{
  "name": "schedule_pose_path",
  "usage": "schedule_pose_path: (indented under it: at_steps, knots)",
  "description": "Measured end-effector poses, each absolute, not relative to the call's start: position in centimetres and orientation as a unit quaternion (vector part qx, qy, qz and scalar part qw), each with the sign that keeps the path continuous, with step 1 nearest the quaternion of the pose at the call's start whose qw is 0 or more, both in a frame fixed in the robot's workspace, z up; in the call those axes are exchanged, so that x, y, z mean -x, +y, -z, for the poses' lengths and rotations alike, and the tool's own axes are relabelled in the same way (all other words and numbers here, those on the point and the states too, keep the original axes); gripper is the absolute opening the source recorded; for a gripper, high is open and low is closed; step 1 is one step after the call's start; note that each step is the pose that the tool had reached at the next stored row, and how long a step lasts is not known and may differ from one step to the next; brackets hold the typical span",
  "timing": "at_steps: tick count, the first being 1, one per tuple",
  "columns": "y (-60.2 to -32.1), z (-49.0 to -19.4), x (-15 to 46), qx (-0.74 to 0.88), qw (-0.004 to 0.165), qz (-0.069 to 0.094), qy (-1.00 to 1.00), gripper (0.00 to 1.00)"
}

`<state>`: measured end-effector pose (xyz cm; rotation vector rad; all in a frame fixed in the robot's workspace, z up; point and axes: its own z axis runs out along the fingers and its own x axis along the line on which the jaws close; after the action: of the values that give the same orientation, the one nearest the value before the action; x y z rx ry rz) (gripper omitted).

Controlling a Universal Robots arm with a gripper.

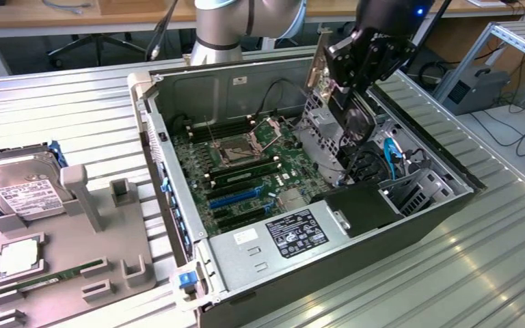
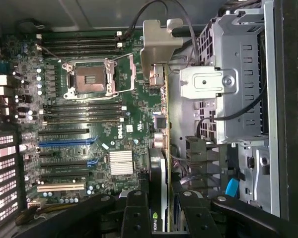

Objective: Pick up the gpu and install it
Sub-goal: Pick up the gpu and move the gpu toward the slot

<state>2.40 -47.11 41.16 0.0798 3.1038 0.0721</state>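
In the claw (image 2: 161, 213), gripped tight, the gpu (image 2: 159, 42) was up already, just not seated in the motherboard (image 2: 134, 106) below.

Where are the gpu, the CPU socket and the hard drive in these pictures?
gpu (image 2: 156, 49): wrist view, on its silvery metal bracket.
CPU socket (image 2: 92, 77): wrist view, on the middle of the socket.
hard drive (image 1: 30, 195): exterior view, on its white label.
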Motion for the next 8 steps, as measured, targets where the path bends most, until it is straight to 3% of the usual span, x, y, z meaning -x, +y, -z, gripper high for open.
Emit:
schedule_pose_path:
  at_steps: [8]
  knots:
    - [-47.1,-39.5,-2.4,-0.026,0.018,-0.023,0.999,0.27]
